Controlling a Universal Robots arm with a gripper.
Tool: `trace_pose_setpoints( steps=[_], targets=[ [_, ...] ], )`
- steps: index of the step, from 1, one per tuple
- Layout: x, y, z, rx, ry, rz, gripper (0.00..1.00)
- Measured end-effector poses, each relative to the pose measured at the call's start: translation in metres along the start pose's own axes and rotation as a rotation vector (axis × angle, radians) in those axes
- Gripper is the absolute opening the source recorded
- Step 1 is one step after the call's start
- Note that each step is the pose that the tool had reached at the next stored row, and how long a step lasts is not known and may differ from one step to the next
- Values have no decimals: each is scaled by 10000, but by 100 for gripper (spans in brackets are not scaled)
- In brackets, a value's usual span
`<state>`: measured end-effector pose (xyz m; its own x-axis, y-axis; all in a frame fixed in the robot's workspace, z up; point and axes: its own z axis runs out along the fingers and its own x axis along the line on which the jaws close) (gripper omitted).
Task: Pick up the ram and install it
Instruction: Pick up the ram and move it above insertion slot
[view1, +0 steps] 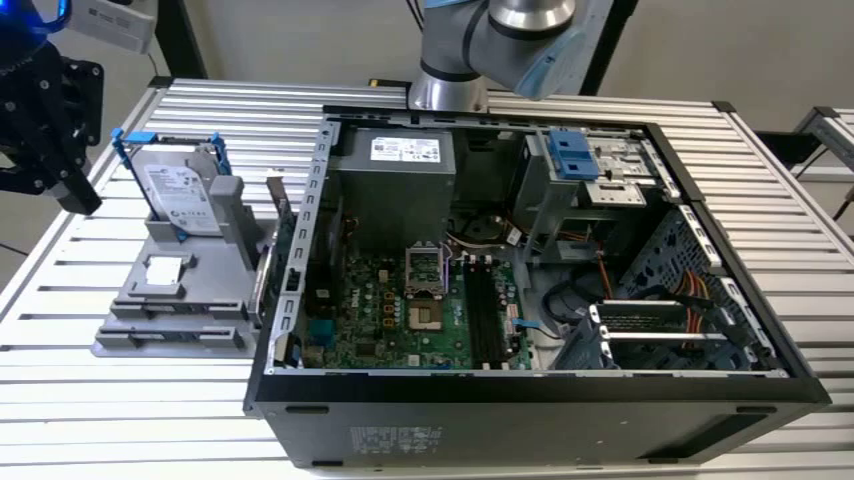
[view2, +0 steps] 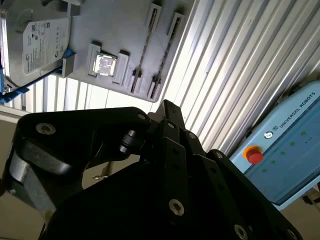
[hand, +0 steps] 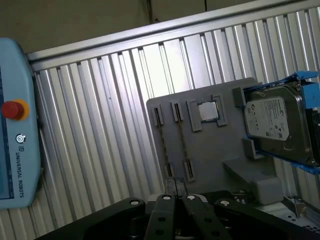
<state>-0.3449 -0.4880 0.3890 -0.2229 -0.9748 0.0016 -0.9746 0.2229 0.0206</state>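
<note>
Gripper aloft, well apart from the ram; ram sits in the grey tray on the exterior view's left.

Nearest is the open computer case (view1: 534, 395), its long black slots (view1: 487, 322) bare. Left of it lies the grey tray (view1: 134, 338). The ram (hand: 167, 147) stands on edge in the tray's slotted holders, showing as a thin strip, with a like strip just beside it. A chip (hand: 207, 111) sits next along, and the hard drive (view1: 180, 195) stands at the tray's far end. The gripper (hand: 177, 199) hangs above the table at the far left, clear of tray and ram. It is pressed together. In the exterior view it is cut off at the edge, and the ram is too thin to make out.
</note>
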Motion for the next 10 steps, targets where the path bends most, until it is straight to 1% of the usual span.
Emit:
trace_pose_setpoints(
  steps=[10],
  targets=[
    [-84,27,0,5,37,-802,0]
  ],
)
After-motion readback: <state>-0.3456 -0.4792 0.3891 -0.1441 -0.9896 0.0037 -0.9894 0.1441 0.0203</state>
